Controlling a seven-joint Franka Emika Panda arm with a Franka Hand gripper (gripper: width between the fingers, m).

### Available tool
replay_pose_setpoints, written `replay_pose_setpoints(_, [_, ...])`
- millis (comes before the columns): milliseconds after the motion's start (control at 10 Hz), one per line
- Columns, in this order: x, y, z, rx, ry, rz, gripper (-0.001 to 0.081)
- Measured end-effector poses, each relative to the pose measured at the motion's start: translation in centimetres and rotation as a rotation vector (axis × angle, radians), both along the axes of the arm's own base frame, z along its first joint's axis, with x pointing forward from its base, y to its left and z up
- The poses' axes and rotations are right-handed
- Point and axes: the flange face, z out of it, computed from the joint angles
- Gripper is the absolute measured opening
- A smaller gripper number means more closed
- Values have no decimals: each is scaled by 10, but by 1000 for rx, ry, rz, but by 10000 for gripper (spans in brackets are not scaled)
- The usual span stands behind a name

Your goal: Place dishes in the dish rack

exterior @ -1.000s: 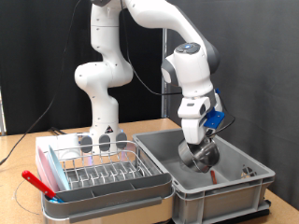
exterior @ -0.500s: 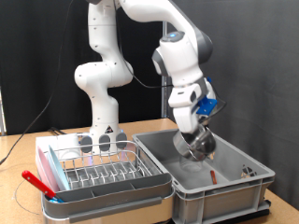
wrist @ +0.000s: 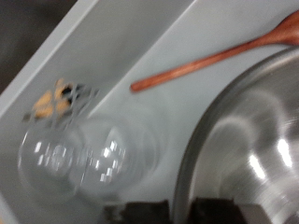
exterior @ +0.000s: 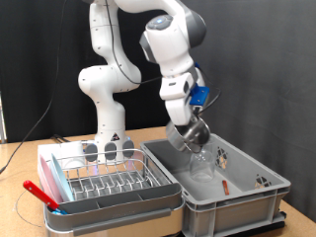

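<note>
My gripper [exterior: 190, 135] hangs above the left part of the grey tub [exterior: 237, 205], shut on the rim of a shiny metal cup [exterior: 188, 131] that is lifted clear of the tub floor. In the wrist view the metal cup [wrist: 252, 140] fills one side, very close. A clear drinking glass [exterior: 202, 164] stands in the tub below the gripper, and the wrist view shows the glass [wrist: 82, 161] blurred. The thin red-handled utensil [exterior: 225, 185] lies on the tub floor, with the utensil [wrist: 215, 58] seen beside the glass. The dish rack [exterior: 107, 176] sits in its shallow grey tray [exterior: 59, 158] at the exterior view's left.
A red object [exterior: 39, 192] lies across the tray's front left corner. Round dark items [exterior: 107, 150] stand at the rack's back. The robot's base [exterior: 109, 118] rises behind the rack. Small openings show in the tub wall.
The arm rose and swung toward the exterior view's left, carrying the metal cup up out of the tub. The clear glass now shows uncovered below it.
</note>
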Motion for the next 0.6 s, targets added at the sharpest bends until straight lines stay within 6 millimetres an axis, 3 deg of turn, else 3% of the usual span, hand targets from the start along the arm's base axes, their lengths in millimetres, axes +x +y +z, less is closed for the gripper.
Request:
replay_pose_setpoints(300, [-9,-5,2,5,13,34,51])
replay_pose_setpoints(600, [-35,-21,3,95,-6,113,51])
